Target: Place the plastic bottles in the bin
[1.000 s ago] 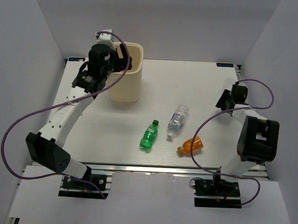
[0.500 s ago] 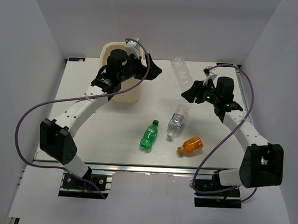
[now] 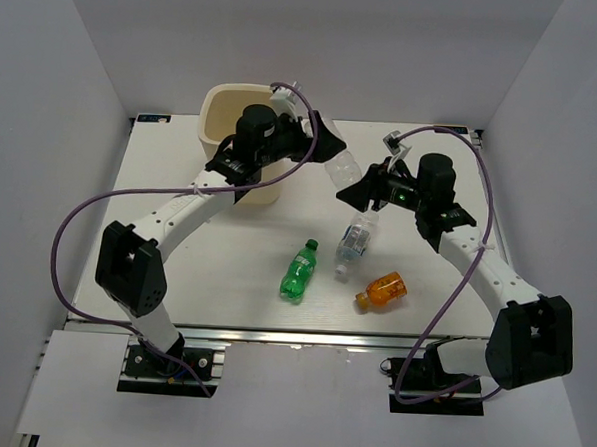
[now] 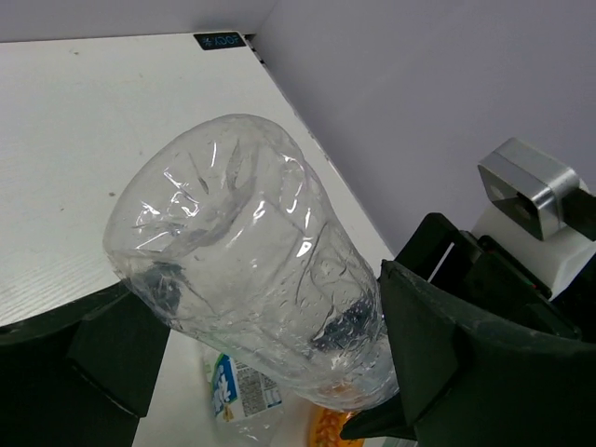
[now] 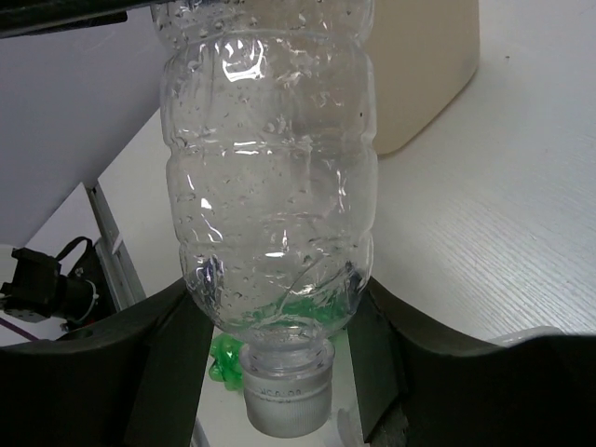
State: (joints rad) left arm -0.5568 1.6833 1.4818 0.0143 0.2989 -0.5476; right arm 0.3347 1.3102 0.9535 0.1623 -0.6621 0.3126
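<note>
Two grippers share one bottle above the middle of the white table (image 3: 177, 247). The large clear ribbed bottle (image 3: 342, 172) hangs tilted in the air between them, its base toward the left arm and its capped neck toward the right arm. The right gripper (image 3: 358, 192) is clamped on it just above the neck; in the right wrist view its dark fingers (image 5: 154, 358) press against both sides of the lowest rib. The left gripper (image 3: 328, 147) has its fingers (image 4: 438, 354) spread wide around the bottle's base, but whether they are pressing on it or only bracketing it cannot be told.

Just left of this pair stands the tall cream bin (image 3: 225, 98), upright at the far left of the table, with the left arm crossing in front of it.

Three more bottles lie on their sides nearer the arm bases: a clear bottle with a blue label (image 3: 355, 241) directly below the held one, a green bottle (image 3: 298, 272) to its left, and a short orange bottle (image 3: 382, 290) to its right, each apart from the others.
</note>
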